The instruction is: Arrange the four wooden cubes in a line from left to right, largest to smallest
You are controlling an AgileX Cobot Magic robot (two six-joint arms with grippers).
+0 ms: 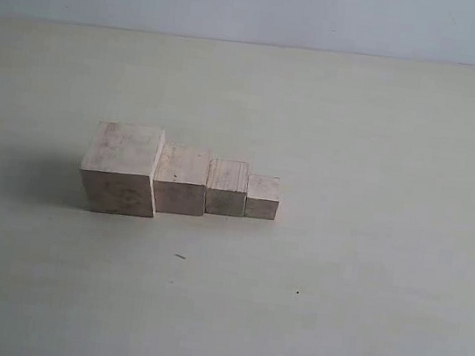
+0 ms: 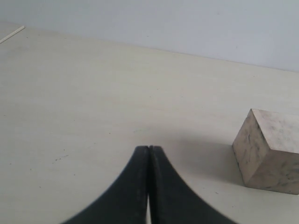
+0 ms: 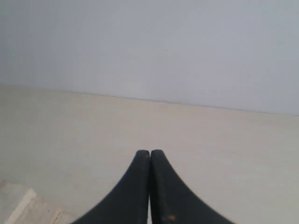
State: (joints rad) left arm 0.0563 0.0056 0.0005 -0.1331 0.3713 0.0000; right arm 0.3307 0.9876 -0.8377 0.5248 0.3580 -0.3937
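Four pale wooden cubes stand side by side in a row on the table in the exterior view. From left to right they are the largest cube (image 1: 122, 168), the second cube (image 1: 180, 180), the third cube (image 1: 226, 187) and the smallest cube (image 1: 262, 197). Neither arm shows in that view. My left gripper (image 2: 149, 148) is shut with nothing in it, over bare table; the largest cube (image 2: 268, 151) stands off to one side of it. My right gripper (image 3: 150, 152) is also shut and empty, and a pale cube corner (image 3: 25, 207) shows at the frame's edge.
The cream table (image 1: 384, 145) ends at a pale grey wall (image 1: 262, 4) behind. Small dark specks (image 1: 180, 256) lie on the tabletop in front of the row.
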